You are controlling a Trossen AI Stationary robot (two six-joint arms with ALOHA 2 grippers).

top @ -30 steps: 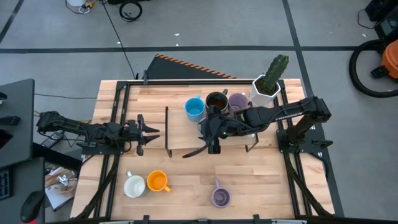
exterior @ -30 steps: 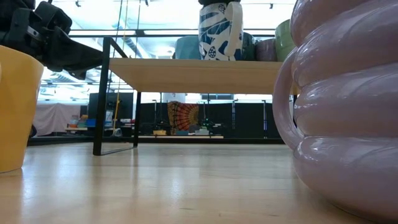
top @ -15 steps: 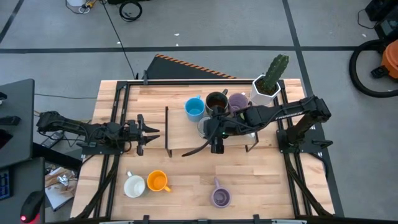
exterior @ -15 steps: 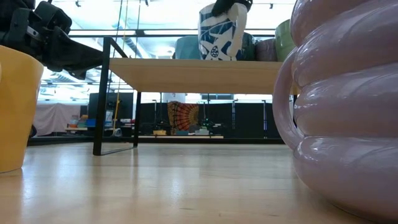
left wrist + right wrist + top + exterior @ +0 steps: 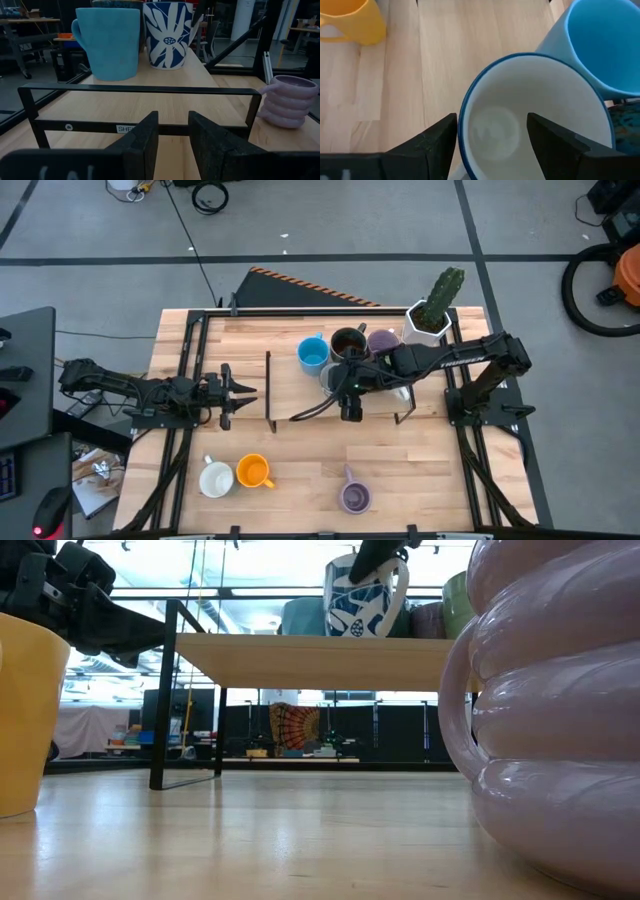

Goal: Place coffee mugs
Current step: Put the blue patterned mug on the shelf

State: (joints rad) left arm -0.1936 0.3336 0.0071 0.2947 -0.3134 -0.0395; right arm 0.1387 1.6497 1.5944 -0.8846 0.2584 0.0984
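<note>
Supporting mugs, a wooden shelf [image 5: 320, 660] fronts dim workshop.

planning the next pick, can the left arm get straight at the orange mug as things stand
Probably yes. The orange mug stands on open table just in front of the left gripper, beside the white mug, with nothing over it.

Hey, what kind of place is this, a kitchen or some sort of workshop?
Most likely a robotics lab or workshop, not a kitchen. Two arms are bolted to a wooden table on a grey floor with trailing cables, and a vacuum cleaner stands nearby.
</note>
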